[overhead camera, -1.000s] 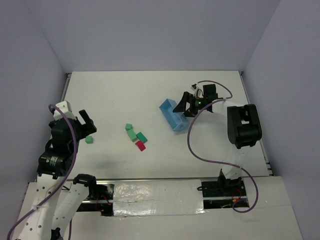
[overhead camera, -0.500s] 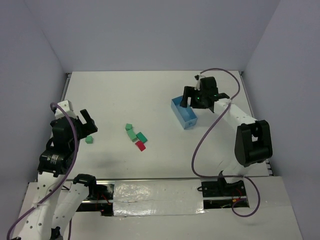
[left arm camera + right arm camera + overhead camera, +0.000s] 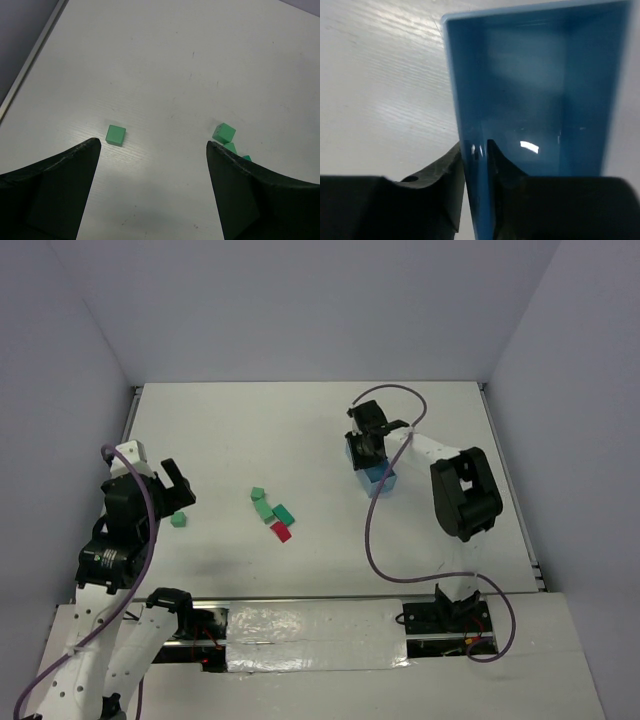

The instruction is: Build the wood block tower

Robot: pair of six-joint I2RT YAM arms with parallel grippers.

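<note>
- Left: the left claw point(image 3: 152, 150) hangs wide and empty above the white counter point(image 3: 250, 430). A small green wood cube point(image 3: 115, 134) lies alone just ahead of its left finger. An off-centre descent could shove the cube aside instead of straddling it.
- Centre: nothing is stacked yet. Several green wood blocks point(image 3: 264, 506) and a red wood wedge point(image 3: 281, 532) lie bunched together, well apart from the lone cube. Reaching for one piece risks knocking its neighbours out of line. The wedge's sloped faces could also squirt out from between the pads.
- Right: the right claw point(image 3: 474, 150) is clamped on one thin wall of a light blue rectangular plastic tray point(image 3: 535, 75). The part of the tray's inside that the wrist view shows holds nothing. Held by a single wall, the tray could twist or slip free. Carried towards the bunch, it could sweep the blocks across the counter or cross the other arm's path.
</note>
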